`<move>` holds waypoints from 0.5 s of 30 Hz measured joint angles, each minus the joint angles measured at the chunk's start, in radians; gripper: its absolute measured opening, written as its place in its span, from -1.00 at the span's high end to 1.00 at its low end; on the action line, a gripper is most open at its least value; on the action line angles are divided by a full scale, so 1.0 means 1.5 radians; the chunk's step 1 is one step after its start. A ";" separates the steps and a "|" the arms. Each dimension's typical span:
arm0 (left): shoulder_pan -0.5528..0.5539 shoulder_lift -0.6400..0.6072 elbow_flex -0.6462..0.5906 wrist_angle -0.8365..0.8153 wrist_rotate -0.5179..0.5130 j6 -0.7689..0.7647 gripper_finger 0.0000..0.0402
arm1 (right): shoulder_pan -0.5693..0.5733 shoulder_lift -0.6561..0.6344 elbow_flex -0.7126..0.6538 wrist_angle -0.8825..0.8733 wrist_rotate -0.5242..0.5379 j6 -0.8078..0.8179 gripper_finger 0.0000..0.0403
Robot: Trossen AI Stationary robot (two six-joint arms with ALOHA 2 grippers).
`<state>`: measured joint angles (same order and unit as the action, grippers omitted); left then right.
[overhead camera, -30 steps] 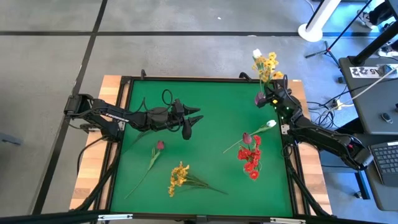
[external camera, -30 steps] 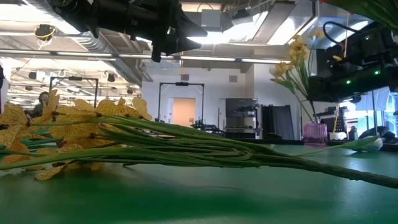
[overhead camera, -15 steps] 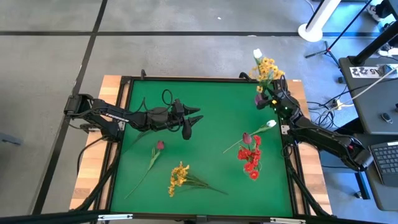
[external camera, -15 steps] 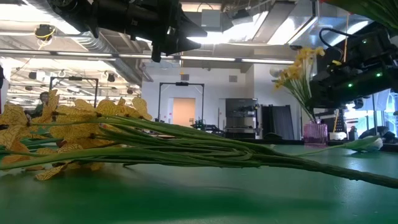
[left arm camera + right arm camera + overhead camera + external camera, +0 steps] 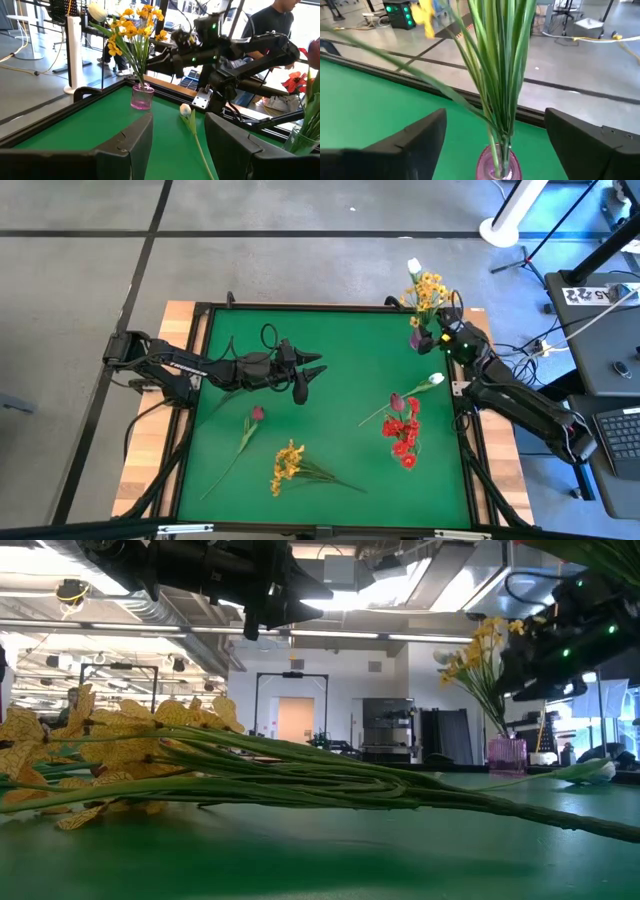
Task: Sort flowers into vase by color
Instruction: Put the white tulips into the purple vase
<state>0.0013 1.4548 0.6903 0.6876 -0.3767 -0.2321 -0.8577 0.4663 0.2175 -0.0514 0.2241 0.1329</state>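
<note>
Now that the right gripper (image 5: 492, 135) has spread its jaws wide, the yellow spray (image 5: 430, 288) it was carrying a moment ago stands free in the small pink vase (image 5: 142, 96) at the far right corner of the desk (image 5: 330, 380). The jaws sit on either side of the green stems (image 5: 502, 75) without gripping them, so this flower appears delivered. A white tulip (image 5: 414, 267) shares that vase.

The left gripper (image 5: 300, 385) hovers over the desk's middle left, jaws partly open and empty, unchanged over the last second.

Several flowers lie unsorted on the green surface: another yellow spray (image 5: 288, 463) near the front, a dark pink bud (image 5: 257, 414) on a long thin stem, a red cluster (image 5: 402, 432) at right, and a white tulip (image 5: 436, 380) beside it.

The desk covering looks like smooth felt. The vase is translucent pink glass or plastic, short and cylindrical. The stems are slender, stiff and plastic-looking.
</note>
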 joint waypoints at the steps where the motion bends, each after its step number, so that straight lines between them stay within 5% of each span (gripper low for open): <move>1: 0.000 0.000 0.000 0.000 0.000 0.000 0.14 | 0.000 -0.011 0.014 -0.031 -0.001 0.010 -0.67; 9: -0.005 0.000 0.000 -0.039 0.010 -0.017 0.14 | 0.000 -0.123 0.150 -0.236 -0.067 0.044 -0.62; 15: -0.013 0.011 0.006 -0.056 0.109 -0.050 0.14 | 0.000 -0.213 0.194 -0.227 -0.200 0.091 -0.59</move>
<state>-0.0176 1.4718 0.6999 0.6030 -0.2128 -0.3075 -0.8574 0.1471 0.5091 -0.3920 -0.0759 0.2689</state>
